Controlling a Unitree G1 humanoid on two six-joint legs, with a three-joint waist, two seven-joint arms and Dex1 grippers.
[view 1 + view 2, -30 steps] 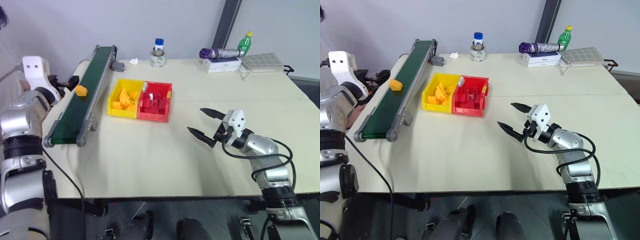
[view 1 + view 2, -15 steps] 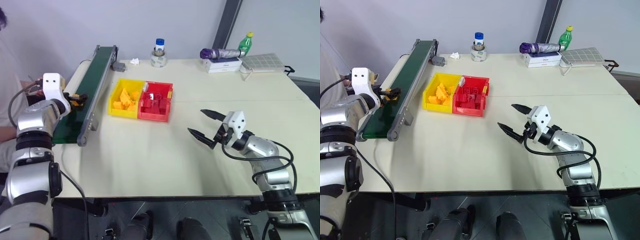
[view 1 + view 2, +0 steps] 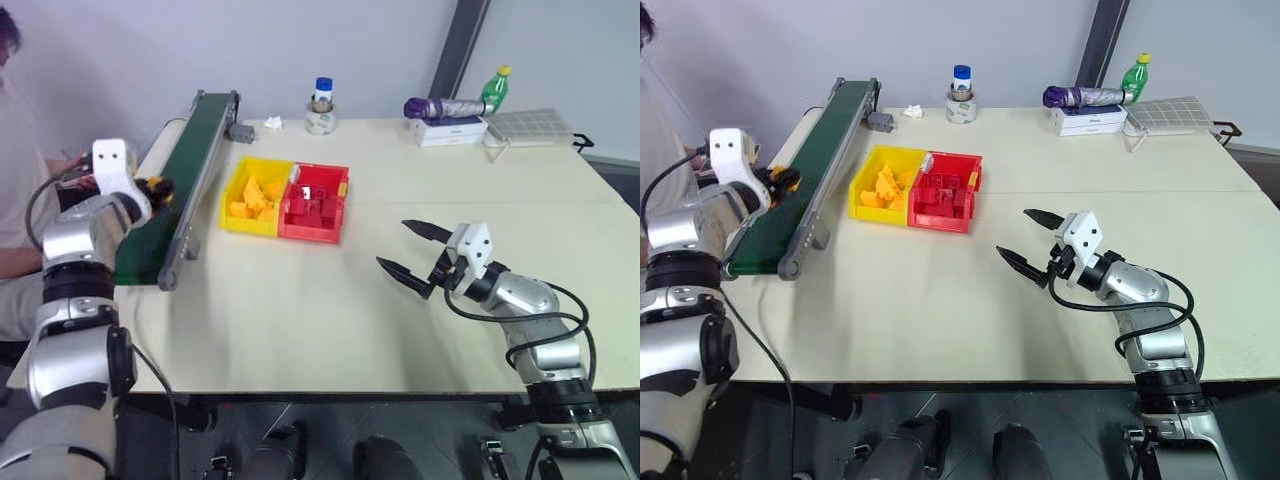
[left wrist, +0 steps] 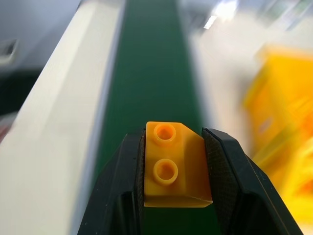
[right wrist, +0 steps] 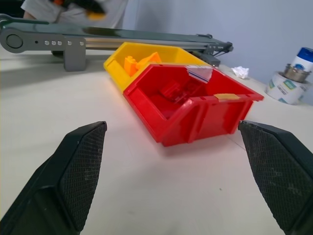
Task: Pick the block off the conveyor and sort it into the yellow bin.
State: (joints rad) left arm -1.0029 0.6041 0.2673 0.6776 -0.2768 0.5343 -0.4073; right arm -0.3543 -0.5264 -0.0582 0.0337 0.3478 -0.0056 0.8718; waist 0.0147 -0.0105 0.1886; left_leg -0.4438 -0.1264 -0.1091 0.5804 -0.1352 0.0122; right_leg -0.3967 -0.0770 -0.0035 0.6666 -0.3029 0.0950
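Block: the small yellow-orange plastic block (image 4: 176, 169), chunky with two round studs on its top face, sits clamped between the two black fingers of the left gripper (image 4: 177, 171), just over the dark green belt of the long conveyor (image 3: 178, 170) at the left of the worktop.
Handling: it looks light, rigid and smooth, so likely slippery; one upper corner is sloped, so the flat side faces, where the pads press, seem the safest hold.
Left gripper: closed narrow on the block, pads flush against both sides.
Right gripper (image 3: 412, 250): jaws spread wide, holding nothing, hovering over bare worktop near the right.
Yellow bin: the small bright yellow open-topped plastic bin (image 3: 236, 186), already holding yellow pieces, stands just right of the conveyor, touching a same-sized red plastic bin (image 3: 335, 200).
Surface: pale, smooth worktop (image 3: 300, 300), level and matt.
Room: plain wall behind; a person sits at the far left; a white blue-capped jar (image 3: 320, 106) and a green bottle (image 3: 491, 86) stand along the far edge.
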